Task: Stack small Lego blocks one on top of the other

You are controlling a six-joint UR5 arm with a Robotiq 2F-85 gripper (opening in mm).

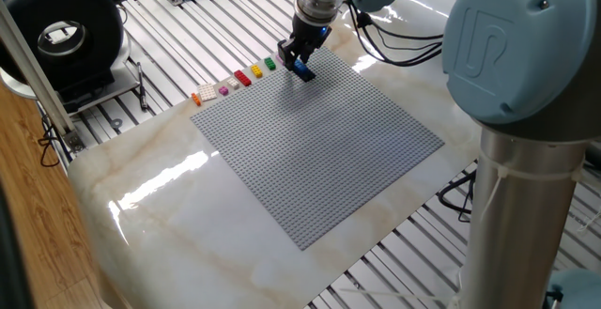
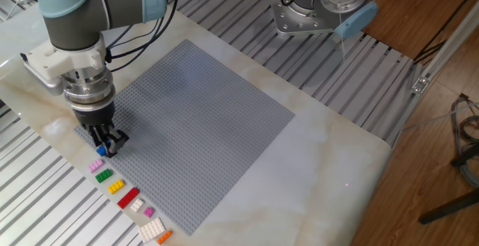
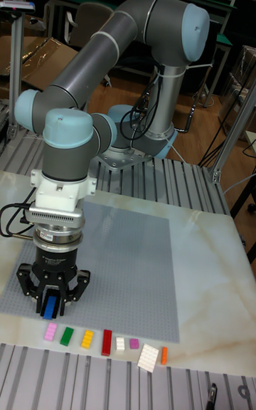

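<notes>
Grey studded baseplate (image 2: 202,119) fills most of the marble table (image 2: 337,156), and the arm hangs over its corner nearest the row of loose bricks. The gripper (image 3: 50,308) has a blue brick (image 3: 49,306) upright between its opened fingers, with what looks like a dark navy piece (image 1: 306,73) under it at the fingertips (hard to separate from the black fingers). Just off the plate edge lie the others, in a line: pink brick (image 3: 50,332) closest below the gripper, then green brick (image 3: 67,336), yellow brick (image 3: 87,338), red brick (image 3: 107,342), and an orange brick (image 3: 163,355) at the far end, beyond three pale pieces.

My reading is that the blue brick has just been set on the plate and let go. To place a brick well, keep the wrist vertical so the studs meet squarely, line the brick's long side with the stud grid, press straight down without side drift, and let go only once it sits flush.
</notes>
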